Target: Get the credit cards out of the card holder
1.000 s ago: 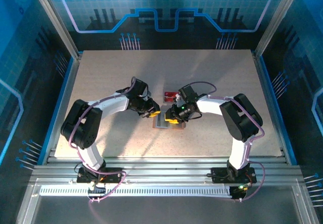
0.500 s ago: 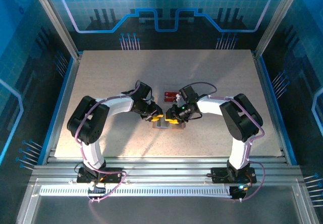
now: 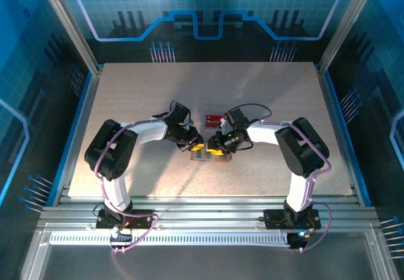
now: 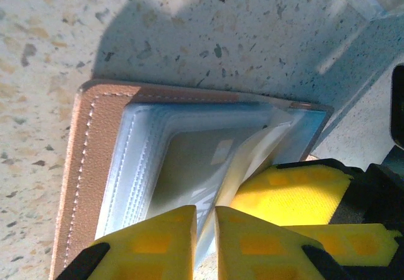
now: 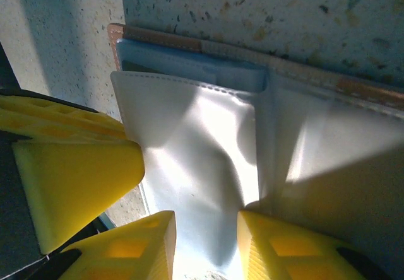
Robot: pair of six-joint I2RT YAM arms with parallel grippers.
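Open on the speckled surface [image 4: 57, 34]: tan leather bifold card holder [image 4: 85, 166]. My left pincer [image 4: 205, 233], nearly closed, nips 1 clear pocket leaf. My right pincer [image 5: 205, 248] stands slightly apart astride a pale leaf; I cannot tell if it grips.

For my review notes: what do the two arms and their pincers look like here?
The left arm and right arm have white shells, black joints and thin purple cables looped alongside. The left pincer and right pincer are black with blocky yellow fingers.
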